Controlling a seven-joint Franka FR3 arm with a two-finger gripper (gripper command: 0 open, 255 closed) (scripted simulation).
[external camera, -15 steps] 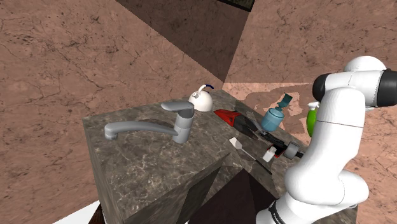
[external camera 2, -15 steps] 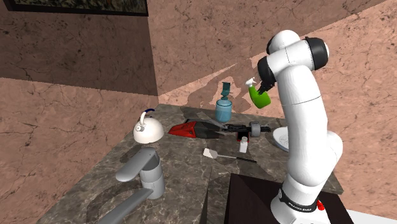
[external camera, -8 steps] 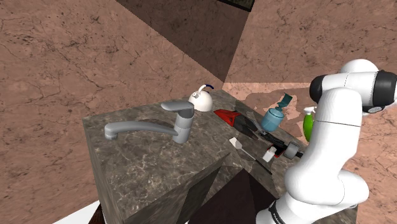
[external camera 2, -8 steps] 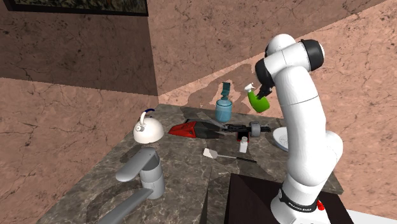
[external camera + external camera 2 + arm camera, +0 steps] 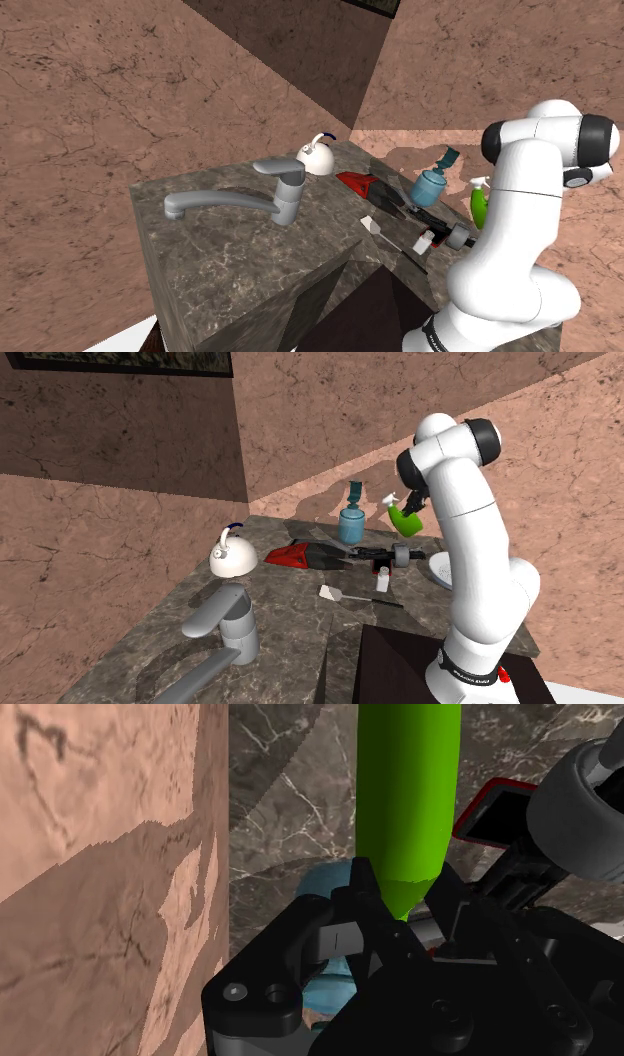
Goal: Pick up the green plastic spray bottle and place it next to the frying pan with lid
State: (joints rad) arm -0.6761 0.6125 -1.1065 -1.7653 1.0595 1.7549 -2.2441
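The green spray bottle (image 5: 406, 521) hangs in the air above the right end of the dark stone counter (image 5: 290, 614), tilted with its pale nozzle up. My gripper (image 5: 414, 505) is shut on it. In the wrist view both black fingers (image 5: 364, 890) clasp the narrow end of the green bottle (image 5: 405, 794). In the shoulder view the bottle (image 5: 478, 203) peeks out beside the white arm. A pale round thing (image 5: 437, 568), perhaps the lidded pan, lies half hidden behind the arm.
Below the bottle are a blue spray bottle (image 5: 350, 524), a grey roller on a black bar (image 5: 402, 556) and a red and black object (image 5: 298, 556). A white spatula (image 5: 335, 593), a white kettle (image 5: 231, 557) and a grey faucet (image 5: 275, 194) stand further along.
The hand has come down with the green bottle, bringing it lower and closer to the counter's right end. Things on the counter have not moved.
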